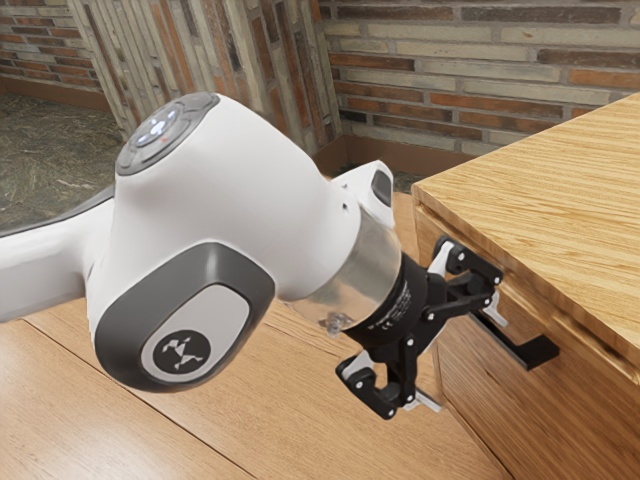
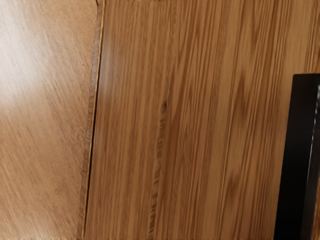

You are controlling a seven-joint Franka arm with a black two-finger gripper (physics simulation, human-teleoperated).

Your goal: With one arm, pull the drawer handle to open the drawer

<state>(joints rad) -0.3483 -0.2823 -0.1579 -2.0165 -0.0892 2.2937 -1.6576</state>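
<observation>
Black bar drawer handle [image 1: 533, 350] juts from the light-wood drawer front [image 1: 520, 420] at the exterior view's right, below the cabinet top [image 1: 560, 200]. The black two-finger gripper [image 1: 460, 353] faces that front with its fingers spread wide and holding nothing, the upper one just beside the handle's near end. The spread is probably to straddle the bar before closing; the drawer looks not yet pulled.

Light wooden table [image 1: 110, 420]; drawer cabinet [image 1: 560, 200] stands on it, exterior view's right.
</observation>
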